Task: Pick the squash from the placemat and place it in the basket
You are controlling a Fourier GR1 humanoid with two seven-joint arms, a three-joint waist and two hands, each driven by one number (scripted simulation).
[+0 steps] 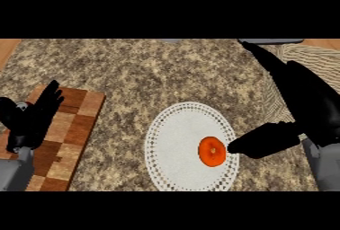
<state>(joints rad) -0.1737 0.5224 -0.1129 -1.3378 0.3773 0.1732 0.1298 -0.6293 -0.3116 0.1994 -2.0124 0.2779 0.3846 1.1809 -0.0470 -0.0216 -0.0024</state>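
Note:
The orange squash (212, 151) lies on the round white lace-edged placemat (179, 134), right of its middle. My right hand (310, 110) hovers at the mat's right side, open. Its fingers stretch straight toward the counter's far edge, and its thumb (264, 140) points left, with the tip at the squash's right edge. Nothing is curled around the squash. The woven basket (313, 55) stands at the far right, largely hidden behind the right hand. My left hand (32, 117) rests open at the left edge, fingers up.
A checkered wooden cutting board (74, 134) lies on the speckled stone counter (146, 72) at the left, partly under the left hand. A grey object (269, 41) shows at the counter's far edge.

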